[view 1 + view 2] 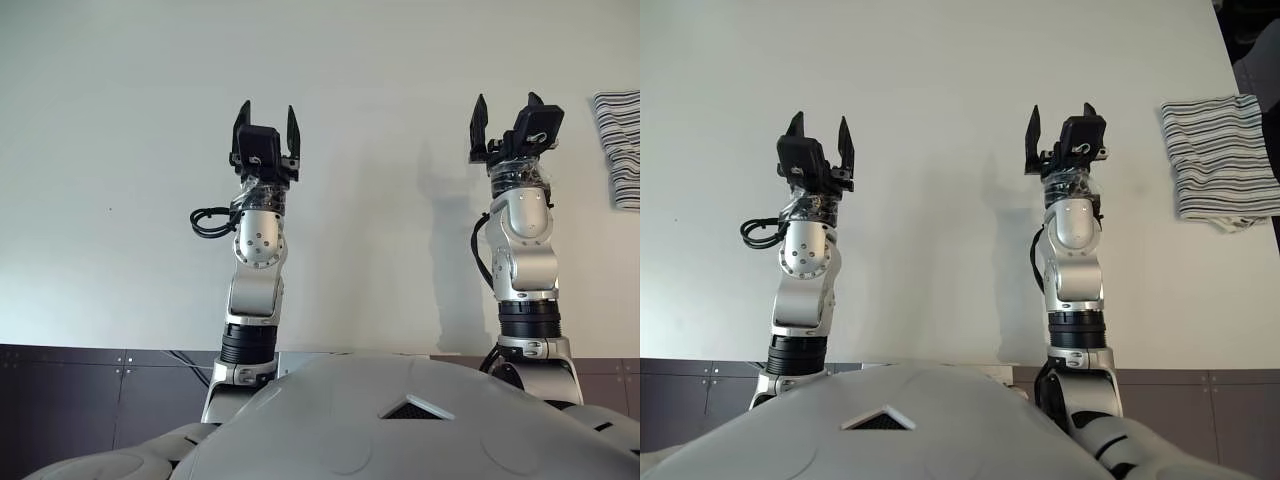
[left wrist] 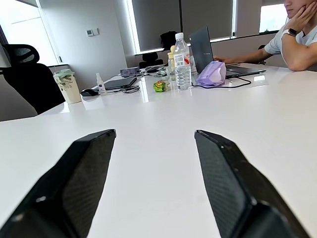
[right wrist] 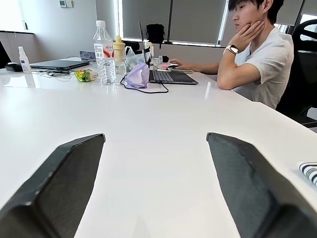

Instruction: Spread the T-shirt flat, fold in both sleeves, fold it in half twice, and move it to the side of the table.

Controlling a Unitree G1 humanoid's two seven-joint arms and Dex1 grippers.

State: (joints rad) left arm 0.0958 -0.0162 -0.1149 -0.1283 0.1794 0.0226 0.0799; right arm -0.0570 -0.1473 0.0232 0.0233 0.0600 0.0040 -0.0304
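The striped T-shirt (image 1: pixel 1222 158) lies folded into a compact rectangle at the right side of the white table (image 1: pixel 940 90); a corner of it shows in the right wrist view (image 3: pixel 309 171). My left gripper (image 1: pixel 266 125) is held over the table's left middle, open, with nothing between its fingers. My right gripper (image 1: pixel 1062 128) stands open over the middle, a short way left of the shirt and apart from it. Both sets of black fingers (image 2: pixel 84 173) (image 3: pixel 64 173) frame bare tabletop in the wrist views.
At the far end of the table stand a water bottle (image 2: pixel 182 62), a laptop (image 2: pixel 203 47), a purple pouch (image 2: pixel 212 74), a cup (image 2: pixel 67 85) and small items. A black chair (image 2: pixel 29 74) stands at the far left. A dark cabinet front (image 1: pixel 100 390) runs along the near edge.
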